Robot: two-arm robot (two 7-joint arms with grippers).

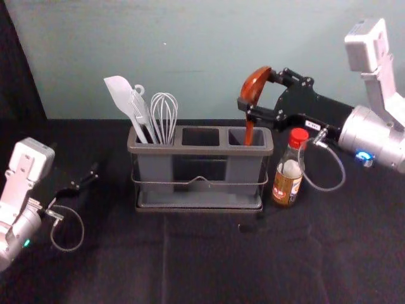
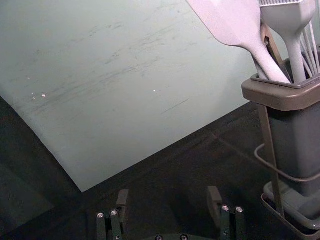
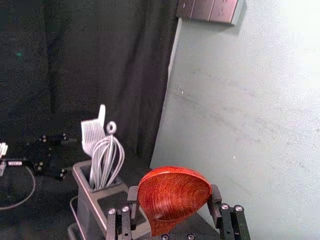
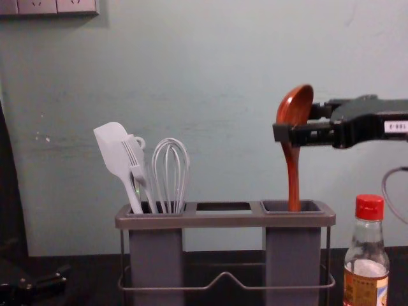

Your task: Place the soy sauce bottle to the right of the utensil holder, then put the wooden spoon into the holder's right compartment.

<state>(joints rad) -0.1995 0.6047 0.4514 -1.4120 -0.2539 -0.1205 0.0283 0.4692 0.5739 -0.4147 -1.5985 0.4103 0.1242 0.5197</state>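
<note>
With the left hand [image 2: 168,196] idle, fingers apart, and the soy sauce bottle [image 1: 288,183] right of the utensil holder [image 1: 202,151], the right hand [image 1: 256,90], clamped on the wooden spoon [image 4: 292,169], needed to lower its handle straight into the right compartment [image 4: 312,206] before releasing.

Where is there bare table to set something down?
Dark cloth lies bare between the left gripper and the utensil holder, and in front of the holder's left half. Crowded: the right end, with the soy sauce bottle close by and the right gripper holding the wooden spoon above.
</note>
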